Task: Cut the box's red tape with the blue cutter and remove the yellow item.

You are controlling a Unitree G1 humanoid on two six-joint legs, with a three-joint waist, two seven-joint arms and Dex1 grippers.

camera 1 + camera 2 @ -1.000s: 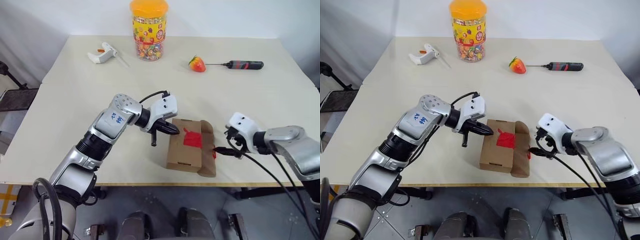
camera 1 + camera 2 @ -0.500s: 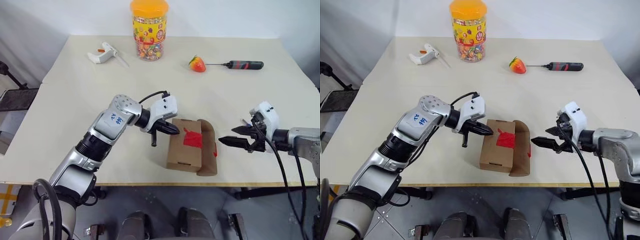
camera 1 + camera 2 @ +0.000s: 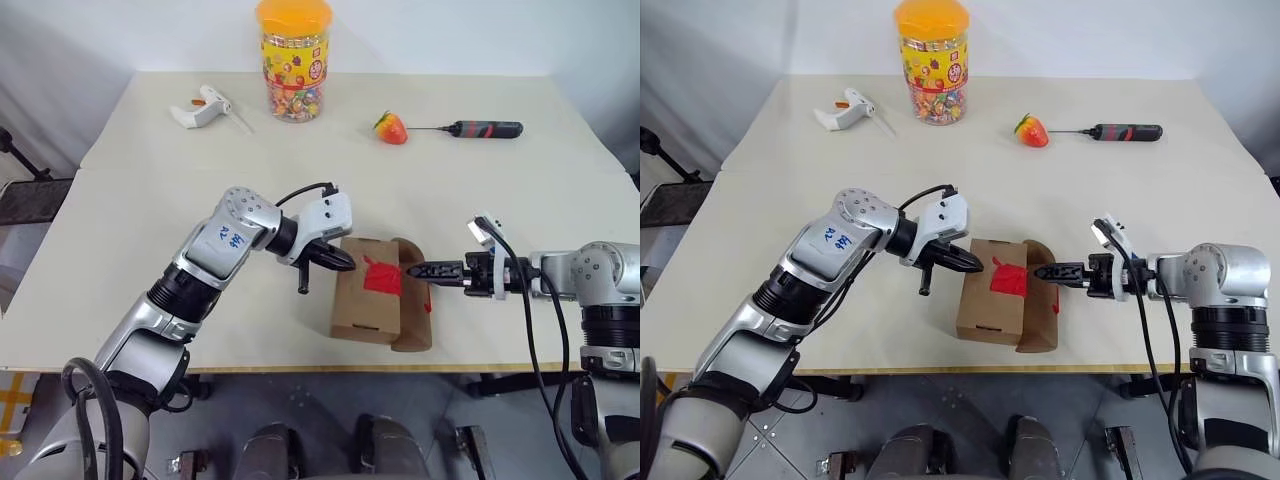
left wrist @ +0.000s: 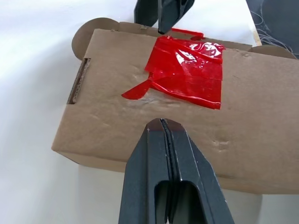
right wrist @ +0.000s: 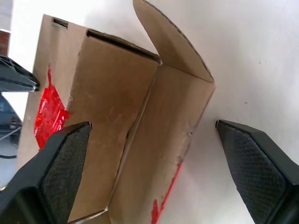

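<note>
right hand (image 3: 418, 270) has rolled, fingertips now at the box (image 3: 372, 312) flap.

From my seat: plain brown box (image 3: 368, 300) with a glossy bright red tape (image 3: 383, 276) patch, right between my two black pincers, left pincer (image 3: 340, 260) and right pincer (image 3: 418, 270). Bench (image 3: 500, 190) is pale cream. Far beyond the pincers there's a jar (image 3: 293, 62) with an orange lid and multicoloured candy print, plus a red-orange strawberry (image 3: 392, 128).
</note>
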